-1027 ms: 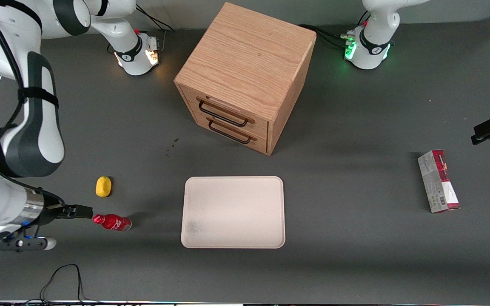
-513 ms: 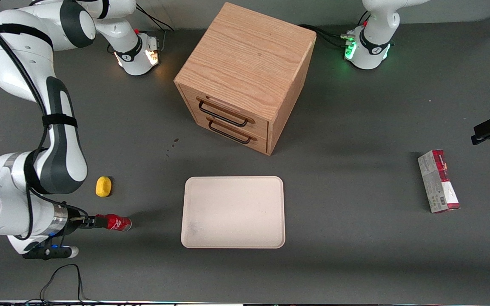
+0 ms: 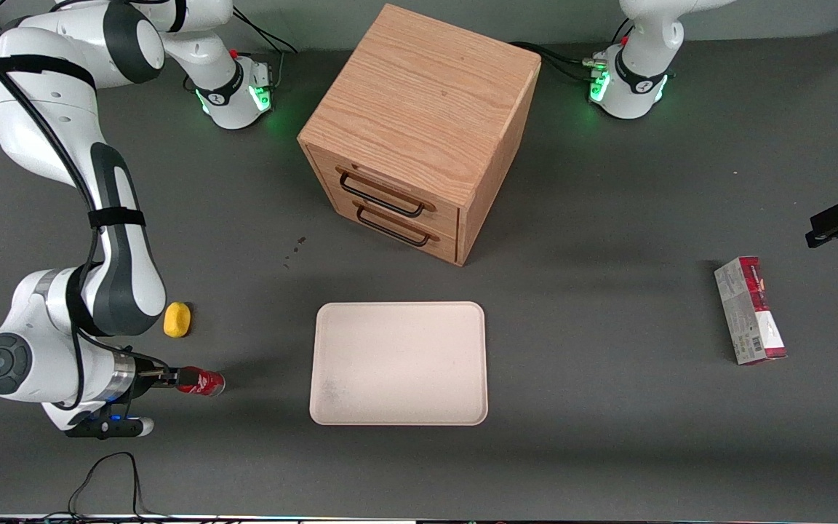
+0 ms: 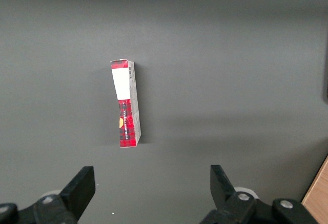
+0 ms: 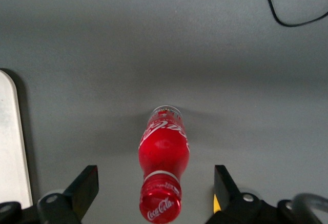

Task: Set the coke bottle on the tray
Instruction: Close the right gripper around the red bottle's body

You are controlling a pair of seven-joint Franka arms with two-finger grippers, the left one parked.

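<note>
Red coke bottle (image 3: 202, 381) is lying flat, cap partly hidden, base pointing toward tray (image 3: 398, 362). Gripper (image 5: 156, 189) is sitting wide apart, well above its cap end.

The pincer (image 3: 180, 378) is still high above the lying coke bottle's (image 3: 204, 382) cap, near the tray (image 3: 398, 364).

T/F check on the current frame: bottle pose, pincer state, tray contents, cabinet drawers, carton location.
1. The coke bottle lies on its side on the table. True.
2. The pincer is shut on the bottle. False: it is open, its fingers well above the cap end, not touching.
3. The tray already holds the bottle. False: the bottle lies on the table beside it, toward the working arm's end.
4. Both drawers of the cabinet are closed. True.
5. The carton lies toward the parked arm's end. True.
</note>
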